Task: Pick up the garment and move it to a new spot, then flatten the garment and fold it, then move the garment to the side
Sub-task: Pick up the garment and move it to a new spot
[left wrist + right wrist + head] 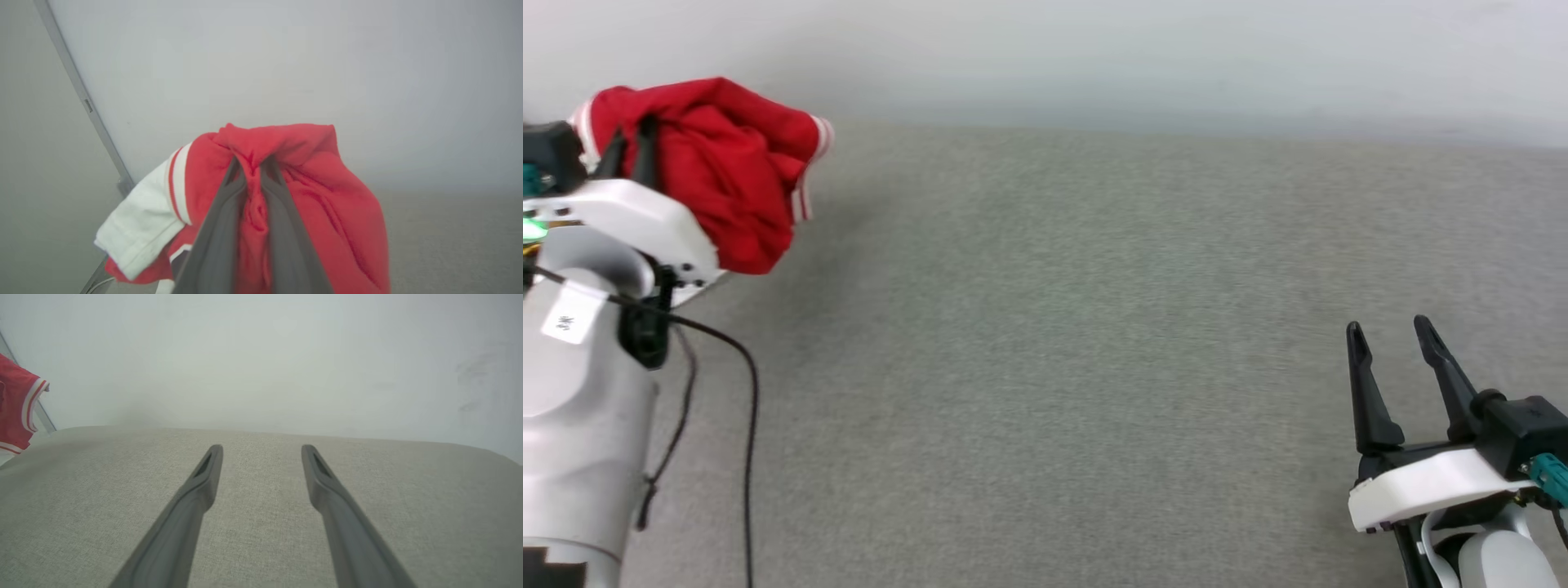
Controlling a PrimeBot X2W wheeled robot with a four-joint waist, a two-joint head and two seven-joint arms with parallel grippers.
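At upper left, the left gripper (629, 143) pinches the bunched red jersey T-shirt with white sleeves (739, 167) aloft, apparently for carrying; at lower right, the right gripper (1390, 328) hovers with its fingers spread.

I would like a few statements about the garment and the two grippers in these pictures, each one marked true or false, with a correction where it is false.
1. The left gripper has its jaws shut on the garment. True.
2. The garment lies spread flat on the grey surface. False: it is bunched up in the left gripper's grip.
3. The right gripper has its jaws open and holds nothing. True.
4. The right gripper touches the garment. False: they are far apart, on opposite sides of the head view.
5. The garment has a white sleeve with red striped trim. True.
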